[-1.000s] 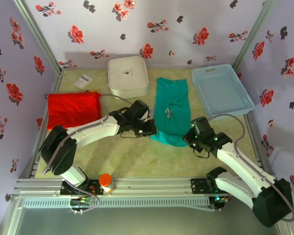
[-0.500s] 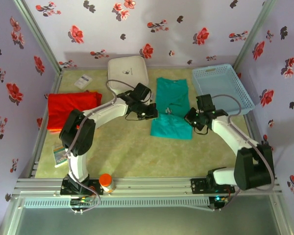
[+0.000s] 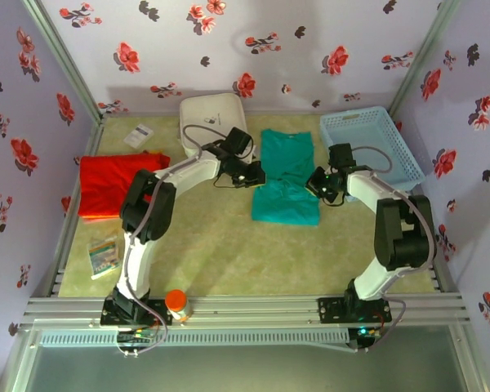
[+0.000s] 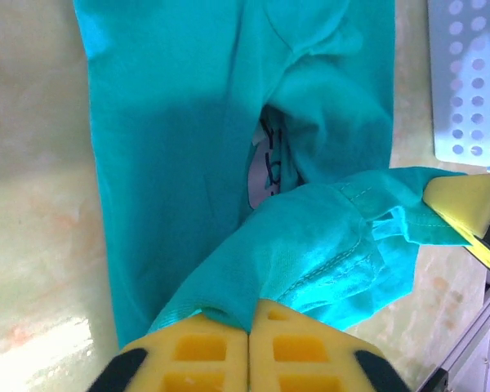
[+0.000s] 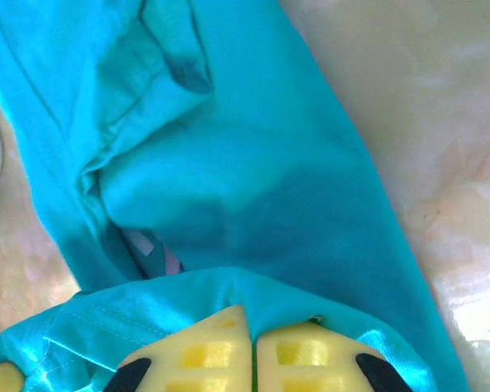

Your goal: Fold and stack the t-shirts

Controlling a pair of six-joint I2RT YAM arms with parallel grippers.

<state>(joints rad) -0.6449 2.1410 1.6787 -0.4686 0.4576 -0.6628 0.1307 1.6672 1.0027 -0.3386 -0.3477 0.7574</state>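
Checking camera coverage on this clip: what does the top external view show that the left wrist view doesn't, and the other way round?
Top external adds the red shirt lying at the left, the box at the back and a bottle near the left arm's base. Left wrist adds close detail: the print half tucked under folded-over cloth, and the left pincer shut on a stitched edge. Both show the teal shirt, the basket and the right pincer at the shirt's other side.

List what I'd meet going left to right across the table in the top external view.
red t-shirt → white box → teal t-shirt → light-blue basket
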